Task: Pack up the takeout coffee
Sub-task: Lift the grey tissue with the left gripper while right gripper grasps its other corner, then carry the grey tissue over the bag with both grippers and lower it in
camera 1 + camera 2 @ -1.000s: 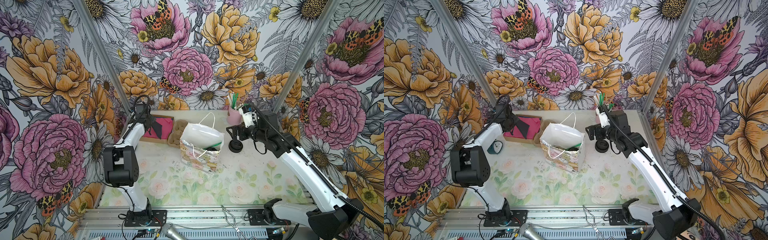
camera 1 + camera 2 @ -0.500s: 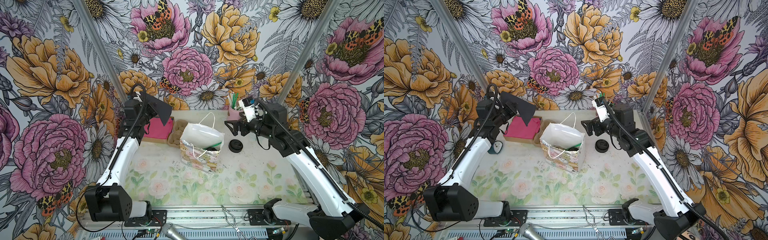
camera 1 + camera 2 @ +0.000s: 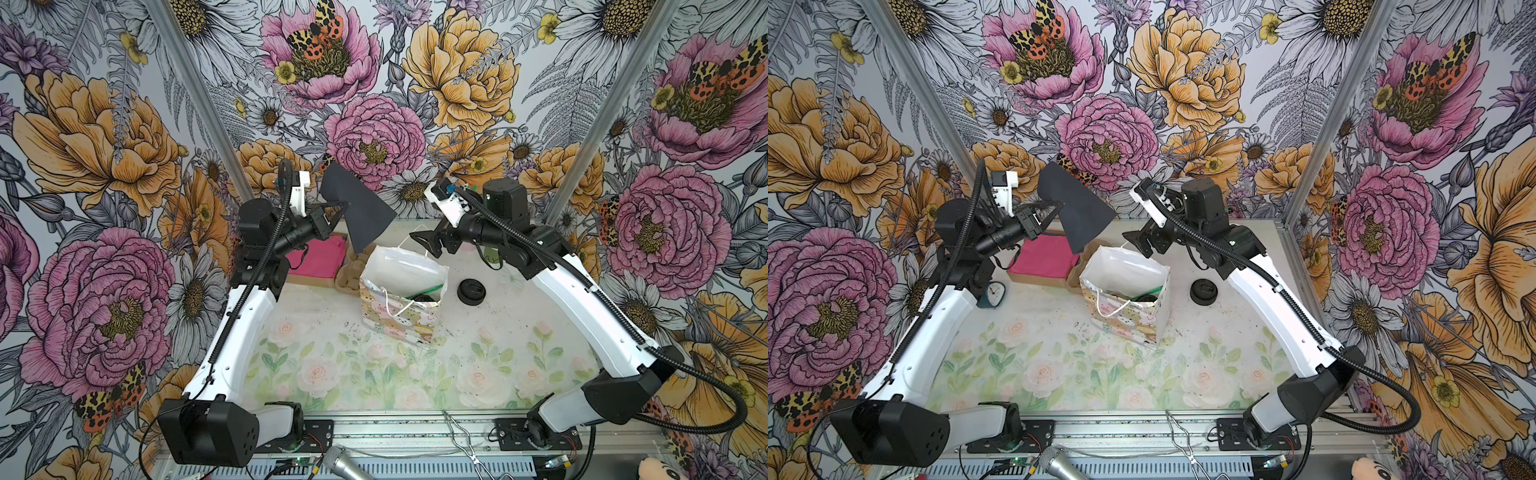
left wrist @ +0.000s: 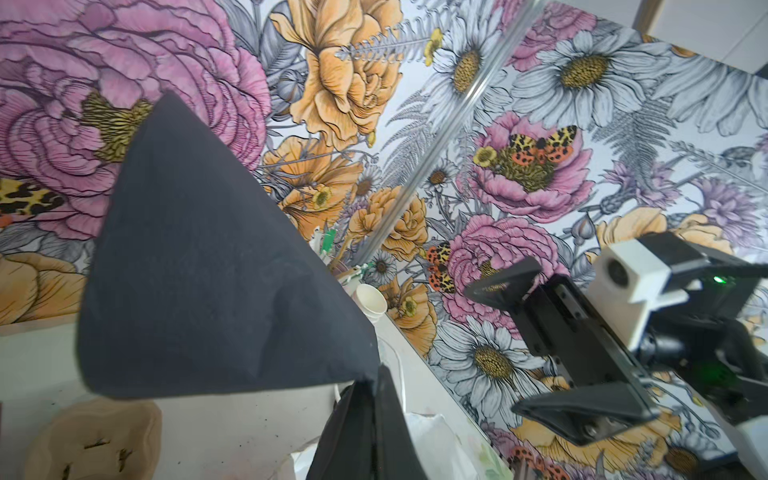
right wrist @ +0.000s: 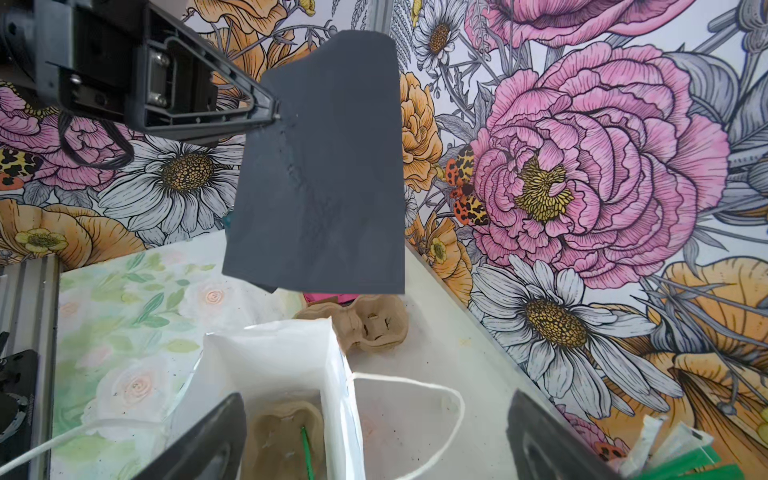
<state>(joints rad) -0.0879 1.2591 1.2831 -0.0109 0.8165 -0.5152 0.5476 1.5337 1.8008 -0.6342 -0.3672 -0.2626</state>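
Left claw grips a napkin aloft, right claw gapes over the bag — coffee down inside.

At the left, the left claw (image 3: 346,204) is clenched on one edge of a dark grey napkin (image 3: 362,210), which it holds in the air above the pink napkin stack (image 3: 320,259). In the middle stands the flowered gift bag (image 3: 399,320), mouth open. Low in its near right corner, beside a green straw (image 3: 428,289), shows a dark round rim — seemingly the lid of the takeout coffee (image 3: 424,297), its wall hidden. It sits below and to the right of the left claw, well apart. The right claw (image 3: 432,243) hangs released, jaws wide, above the bag's far rim, higher than the coffee and not touching it. Right of the bag a loose black lid (image 3: 471,289) lies on the worktop (image 3: 332,332).
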